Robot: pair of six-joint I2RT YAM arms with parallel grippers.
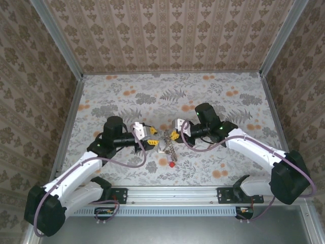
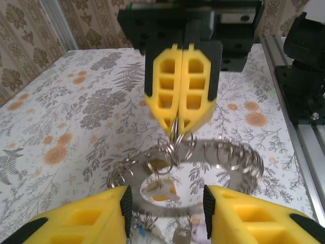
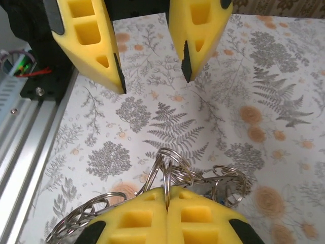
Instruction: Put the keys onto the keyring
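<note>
In the top view the keyring (image 1: 163, 146) sits near the middle of the desk (image 1: 122, 96), a little toward 6 o'clock, directly between the two tools. The cluster of metal around it is longest from 12 o'clock down toward 5 o'clock. It ends in a short chain of loops with a red-headed one of the keys (image 1: 172, 164) at the 5 o'clock end. In the left wrist view the keyring (image 2: 172, 207) lies close to flat, and its wide axis runs from 9 to 3 o'clock. Many small wire rings (image 2: 231, 160) are strung round its rim from 9 over 12 to 3 o'clock. Whether its near edge rests on the desk cannot be told. The right tool (image 2: 176, 129) comes in from 12 o'clock in that view with its yellow fingers (image 2: 165, 84) pressed flat together. At their tip they pinch an upright small wire ring on the keyring's 12 o'clock side. In its own wrist view the right tool (image 3: 166, 190) shows the same closed grip, and the pinched ring (image 3: 165, 170) stands straight up from the seam between the fingers. The left tool (image 3: 154, 81) faces it from 12 o'clock with its jaws about half spread and nothing between them. In its own wrist view the left tool (image 2: 166, 201) has one finger on each side of the keyring's near edge, at 7 and 5 o'clock. Contact there cannot be made out.
</note>
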